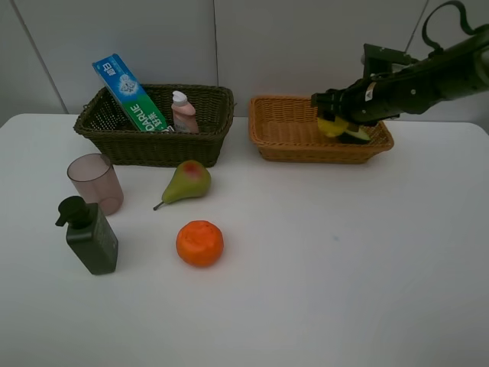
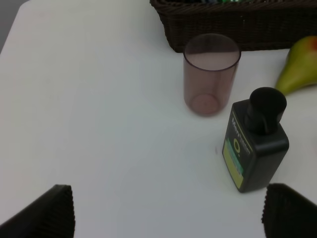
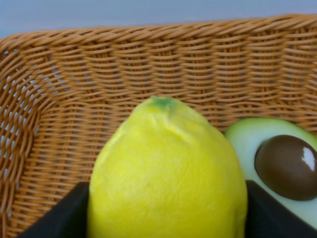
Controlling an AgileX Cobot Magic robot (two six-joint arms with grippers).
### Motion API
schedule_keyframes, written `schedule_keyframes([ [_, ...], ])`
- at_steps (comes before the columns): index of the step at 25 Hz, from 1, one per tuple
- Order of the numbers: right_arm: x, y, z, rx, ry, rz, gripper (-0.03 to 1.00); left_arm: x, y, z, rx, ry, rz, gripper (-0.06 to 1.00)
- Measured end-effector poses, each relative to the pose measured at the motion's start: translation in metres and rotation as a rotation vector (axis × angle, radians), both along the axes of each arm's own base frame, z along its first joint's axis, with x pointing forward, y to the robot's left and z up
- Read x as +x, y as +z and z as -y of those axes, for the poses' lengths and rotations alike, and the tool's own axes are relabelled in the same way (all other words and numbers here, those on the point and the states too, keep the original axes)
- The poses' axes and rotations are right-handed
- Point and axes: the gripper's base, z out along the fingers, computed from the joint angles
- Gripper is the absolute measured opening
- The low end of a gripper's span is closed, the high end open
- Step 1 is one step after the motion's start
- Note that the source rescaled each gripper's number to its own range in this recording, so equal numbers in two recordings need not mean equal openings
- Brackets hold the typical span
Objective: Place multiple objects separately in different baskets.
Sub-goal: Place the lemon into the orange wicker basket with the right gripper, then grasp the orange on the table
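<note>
Grip on the right is closed: my right gripper (image 3: 168, 213) clamps the lemon (image 3: 168, 168) from both sides, dark pads tight against its skin and nothing else between them; the lemon's long axis runs out from my wrist, its green-nubbed end pointing ahead toward the woven wall. Just beside it, on one side, lies the avocado half (image 3: 277, 163), cut face and brown pit up; I cannot tell whether the two touch, nor whether the lemon already rests on the weave. Around both stands the light orange-tan basket (image 3: 148, 59), so the lemon is inside its walls; I judge that parting these fingers is all the next move needs, with some care that the lemon does not roll.

My left gripper (image 2: 168, 218) is spread wide and holds nothing; ahead of it on the white table (image 1: 321, 267) stands the dark green pump bottle (image 2: 255, 144), upright, nearest to those fingers; the translucent pink cup (image 2: 210, 74) is just beyond it, mouth up; then the pear (image 2: 299, 64) lying on its side, near the dark olive-brown basket (image 1: 153, 138). That basket holds the blue-green toothpaste box (image 1: 130, 93), leaning, and the small pink bottle (image 1: 183, 112). The orange (image 1: 199, 242) sits apart from the pear; all four loose things lie nearer my left arm.
</note>
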Motion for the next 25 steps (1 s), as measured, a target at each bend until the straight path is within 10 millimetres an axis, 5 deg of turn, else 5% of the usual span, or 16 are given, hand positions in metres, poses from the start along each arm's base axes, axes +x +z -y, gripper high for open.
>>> schedule_keyframes([
  [12, 0.0003, -0.0001, -0.0002, 0.003, 0.001, 0.003, 0.39, 0.0000, 0.0000, 0.0000, 0.000, 0.000, 0.000, 1.00],
  [20, 0.0007, 0.0005, -0.0004, 0.000, 0.005, 0.008, 0.93, 0.0000, 0.0000, 0.0000, 0.000, 0.000, 0.000, 1.00],
  [25, 0.0006, 0.0004, -0.0004, -0.012, 0.015, 0.010, 0.99, 0.0000, 0.0000, 0.0000, 0.000, 0.000, 0.000, 1.00],
])
